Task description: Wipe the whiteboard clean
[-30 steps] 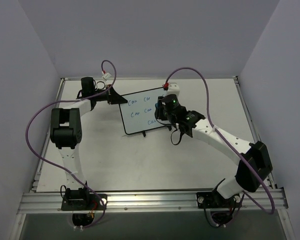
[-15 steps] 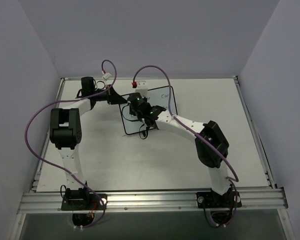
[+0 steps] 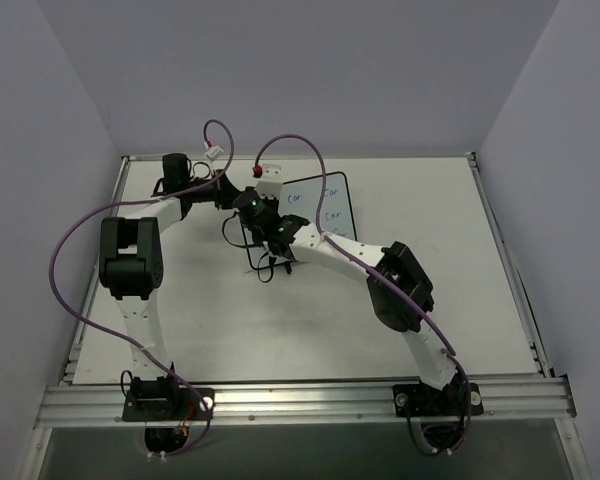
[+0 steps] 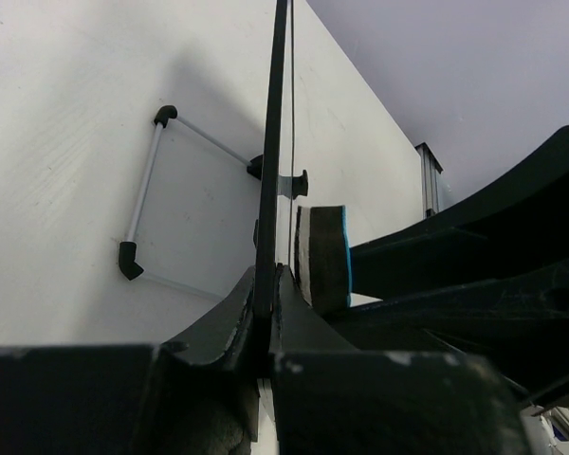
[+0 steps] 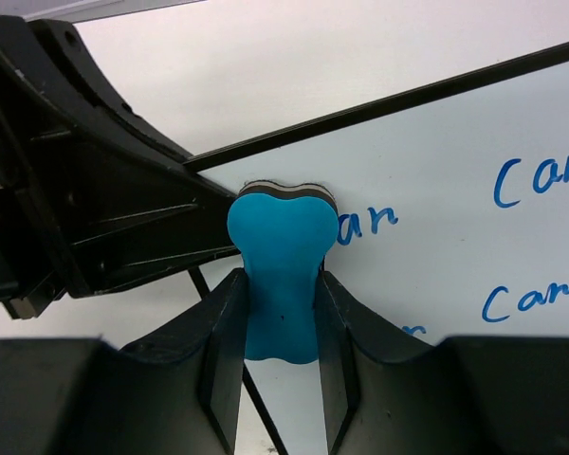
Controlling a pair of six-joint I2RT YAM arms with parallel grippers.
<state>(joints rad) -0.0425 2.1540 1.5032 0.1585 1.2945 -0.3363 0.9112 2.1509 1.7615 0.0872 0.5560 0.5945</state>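
While the right hand (image 5: 280, 289) grips an eraser (image 5: 280, 246), the whiteboard (image 5: 455, 237) lies ahead.

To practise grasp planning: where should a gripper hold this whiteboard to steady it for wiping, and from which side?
Pinch the thin black frame at the left edge of the whiteboard, coming edge-on from the left, as the left gripper does. The panel is thin, and this leaves the written face free for the eraser in the right gripper.
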